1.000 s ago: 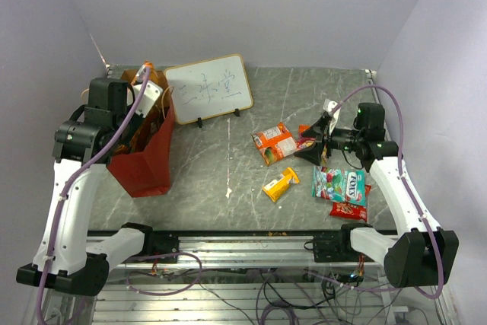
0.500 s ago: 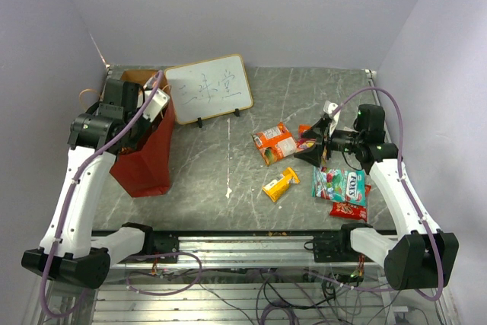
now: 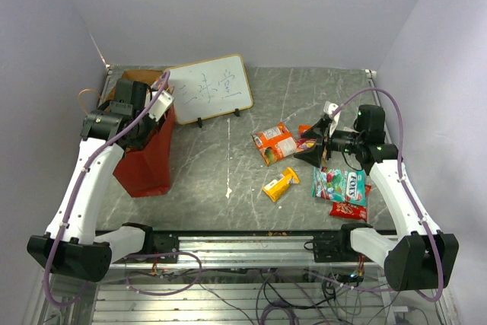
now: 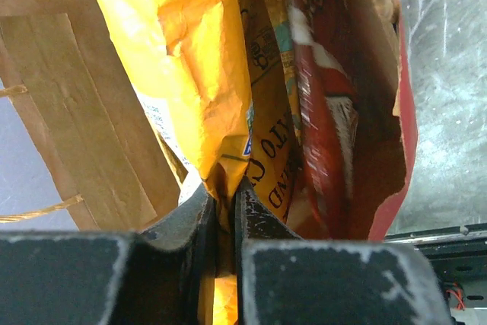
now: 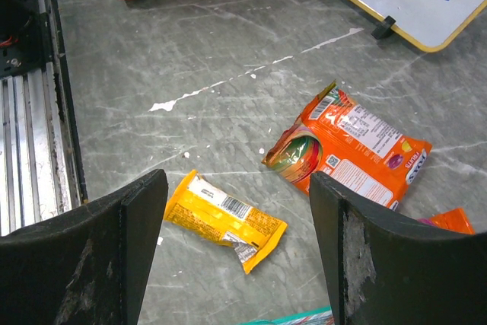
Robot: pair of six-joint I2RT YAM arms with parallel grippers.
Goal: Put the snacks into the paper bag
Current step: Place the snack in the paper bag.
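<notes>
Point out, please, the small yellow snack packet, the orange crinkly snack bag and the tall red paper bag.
Small yellow snack packet (image 5: 224, 221): right wrist view, its middle.
Orange crinkly snack bag (image 5: 350, 146): right wrist view, printed face.
Tall red paper bag (image 3: 148, 173): top external view, red outer wall.

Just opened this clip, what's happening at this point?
The left gripper is down inside the tall red paper carrier bag, pinching the edge of a yellow crinkly chip bag beside a red packet. The right gripper hangs open above the grey table, over a small yellow packet and an orange snack packet that are not yet bagged.
</notes>
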